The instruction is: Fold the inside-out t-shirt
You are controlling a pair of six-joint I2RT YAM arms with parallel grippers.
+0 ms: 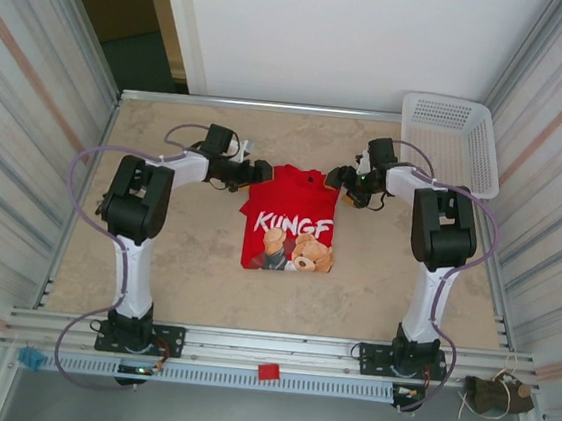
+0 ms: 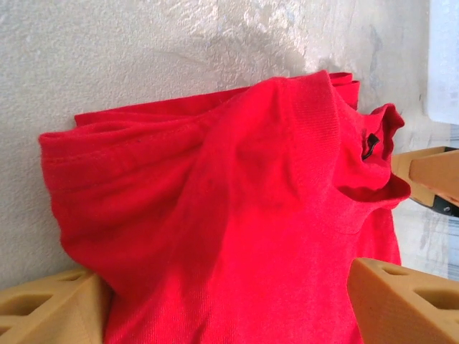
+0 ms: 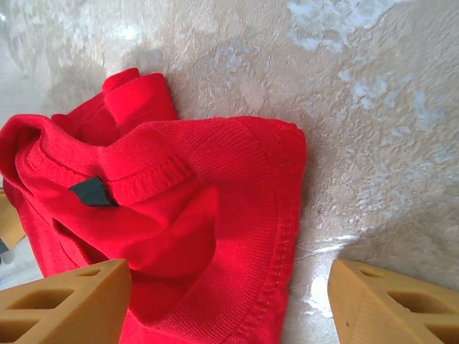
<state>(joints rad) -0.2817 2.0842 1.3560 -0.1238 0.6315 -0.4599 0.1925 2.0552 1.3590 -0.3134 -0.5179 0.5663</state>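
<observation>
Top external view: nearest, on the rail in front of the t-shirt (image 1: 289, 227), sits a small red block (image 1: 268, 372), with the two arm bases (image 1: 133, 331) bolted on either side of it. Beyond them the t-shirt lies on the beige table (image 1: 185, 261), about midway between the arms. It is folded into a compact rectangle with its printed face up, white letters above a picture of bears. At the shirt's far edge both arms reach in from the sides. The left gripper (image 1: 262, 171) is at the shirt's far left corner and the right gripper (image 1: 337, 176) at its far right corner, with the collar (image 1: 308, 177) between them. Farther back and to the right of the shirt, well apart from it, a white basket (image 1: 448, 100) stands in the corner. In the left wrist view the yellow fingers (image 2: 50, 312) are spread wide and released, with bunched red cloth lying between them and one finger touching the fabric. Past that cloth the collar stands up with a black label (image 2: 370, 145) in it, and a finger of the other gripper shows just beyond. In the right wrist view the fingers (image 3: 64, 301) also stand wide apart, clenched on nothing. One sits at the shirt's folded shoulder, the other over bare table beside the shirt's stitched edge.
</observation>
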